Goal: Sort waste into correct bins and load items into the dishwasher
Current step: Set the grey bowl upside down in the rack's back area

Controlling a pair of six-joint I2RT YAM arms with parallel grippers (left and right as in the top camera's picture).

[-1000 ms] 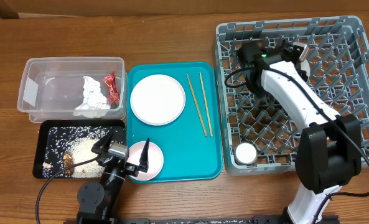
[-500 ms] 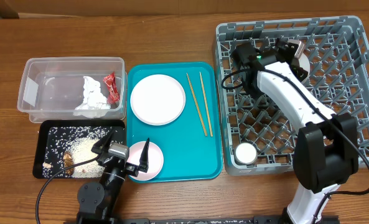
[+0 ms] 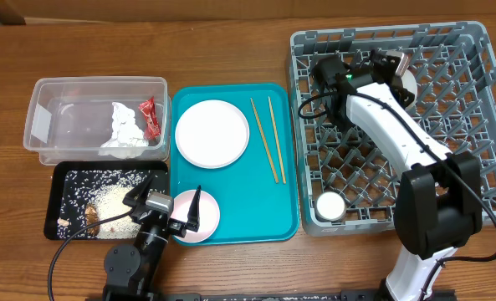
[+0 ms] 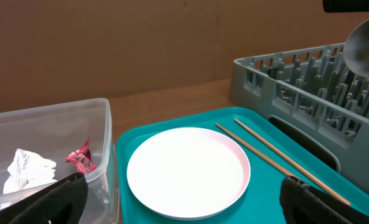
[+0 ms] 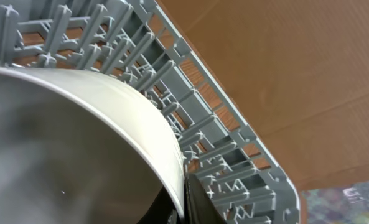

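In the dish rack [image 3: 473,100], at its far edge, our right fingers [image 5: 193,205] pinch the rim of the bowl [image 5: 78,143]. We should lean it between the pegs and release only once it rests steady. Our left fingers [image 4: 308,199] sit spread over the pink dish [image 3: 207,213] on the teal tray [image 3: 239,209]. We count one rack, one tray, one plate [image 3: 212,133], one bowl, one pink dish, one cup [image 3: 330,205] in the rack's near corner, and two chopsticks [image 3: 264,140].
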